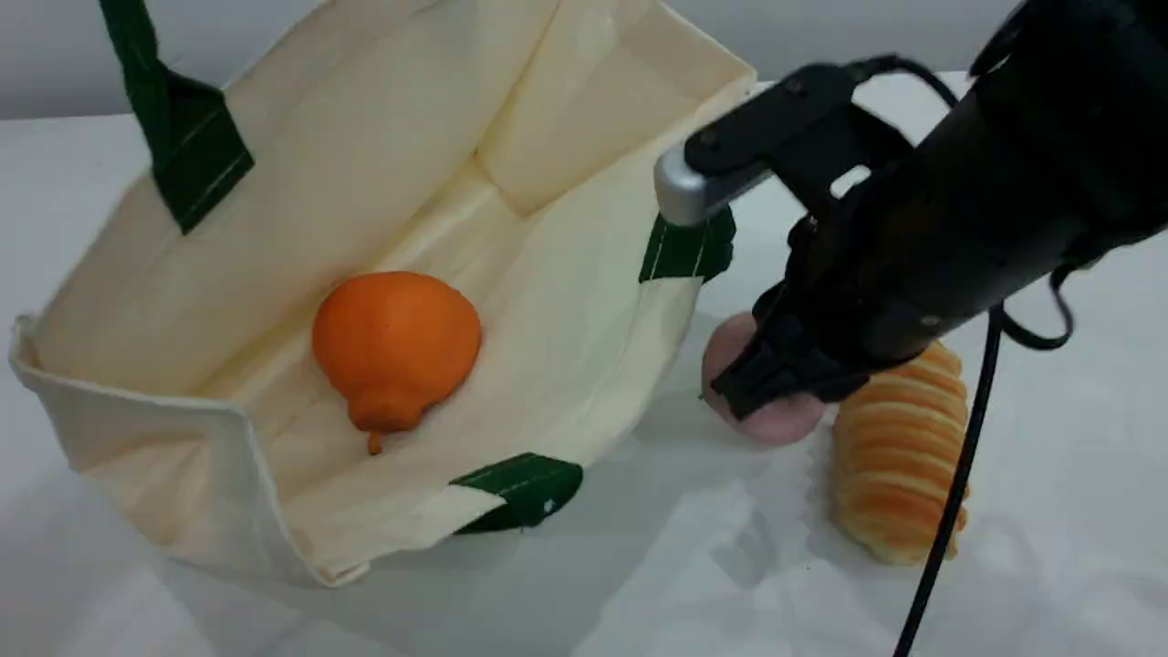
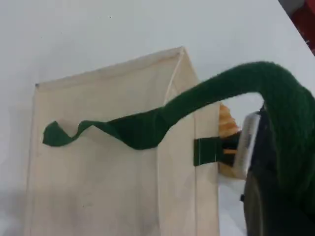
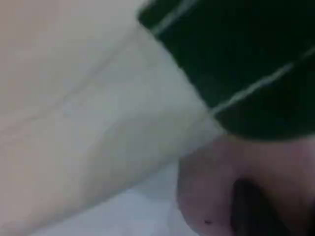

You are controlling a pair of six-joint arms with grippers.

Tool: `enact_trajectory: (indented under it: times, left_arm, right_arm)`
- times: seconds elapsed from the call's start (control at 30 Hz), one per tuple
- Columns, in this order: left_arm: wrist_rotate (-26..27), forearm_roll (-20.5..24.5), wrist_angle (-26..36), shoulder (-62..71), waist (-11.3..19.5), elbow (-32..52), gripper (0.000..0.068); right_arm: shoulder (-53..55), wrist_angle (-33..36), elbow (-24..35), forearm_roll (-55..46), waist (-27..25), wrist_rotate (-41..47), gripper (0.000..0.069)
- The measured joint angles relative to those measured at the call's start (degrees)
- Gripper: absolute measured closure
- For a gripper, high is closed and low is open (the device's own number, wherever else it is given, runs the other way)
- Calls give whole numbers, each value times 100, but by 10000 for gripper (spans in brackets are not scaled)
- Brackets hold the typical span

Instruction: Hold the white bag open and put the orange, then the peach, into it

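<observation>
The white bag (image 1: 557, 274) lies open on the table, its mouth facing the camera. One dark green handle (image 1: 137, 55) is pulled up out of the scene view at the top left. That handle (image 2: 236, 88) runs up close to the left wrist camera, where my left gripper is shut on it; its fingers are hidden. The orange (image 1: 397, 351) rests inside the bag, stem toward the front. Just right of the bag, the peach (image 1: 785, 422) hangs just above the table with my right gripper (image 1: 762, 388) shut on it. A dark fingertip (image 3: 248, 206) presses on the peach (image 3: 206, 196).
A ridged orange-tan bread loaf (image 1: 899, 456) lies right beside the peach, under the right arm. A green tab (image 1: 689, 246) on the bag's rim is just left of the right wrist. A black cable (image 1: 949, 511) hangs down over the loaf.
</observation>
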Motion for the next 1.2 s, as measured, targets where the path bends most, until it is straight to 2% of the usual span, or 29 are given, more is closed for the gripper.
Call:
enact_trajectory:
  times: [0.3,0.6,0.9,1.07,1.2]
  left_arm:
    - [0,0,-6,0,0,0,619]
    - [0,0,-1,0,0,0,619]
    - [0,0,-1,0,0,0,619]
    - [0,0,-1,0,0,0,619]
    - [0,0,-1,0,0,0,619]
  right_arm:
    - [-922,-44,50,91,6,0,563]
    - [-1275,-1111,50,933,6,0,565]
    - [-1681,-1141,45,1010,17,6,565]
    - [-2074,-858,45,1005,17,6,565]
    - [-2374,-363,45,976,17,6,565]
